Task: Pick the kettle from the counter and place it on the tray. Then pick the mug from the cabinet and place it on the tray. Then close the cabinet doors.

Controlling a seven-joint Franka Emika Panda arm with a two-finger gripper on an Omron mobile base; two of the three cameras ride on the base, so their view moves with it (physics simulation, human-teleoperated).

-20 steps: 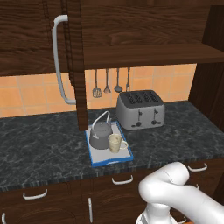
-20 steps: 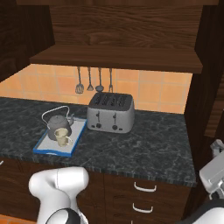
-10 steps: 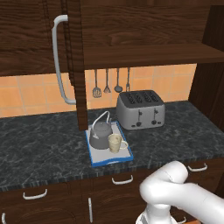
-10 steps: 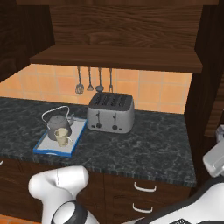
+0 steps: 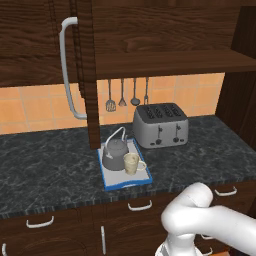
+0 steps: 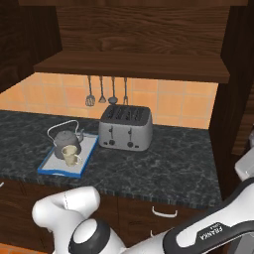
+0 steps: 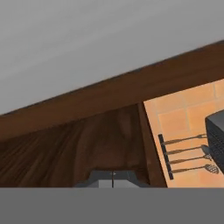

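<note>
In your left base view, the kettle [image 5: 115, 153] and mug [image 5: 132, 163] sit touching on the tray [image 5: 125, 181], beneath the half-open cabinet door [image 5: 88, 75].

Your right base view shows that tray [image 6: 55, 169] left of the toaster [image 6: 125, 128].

In the hand view your pincer [image 7: 113, 178] is pinched shut on nothing, facing dark cabinet wood [image 7: 65, 148], utensils [image 7: 186, 154] to its right.

Kitchen: toaster [image 5: 160, 125], hanging utensils [image 5: 128, 95], stone counter [image 5: 45, 165].
</note>
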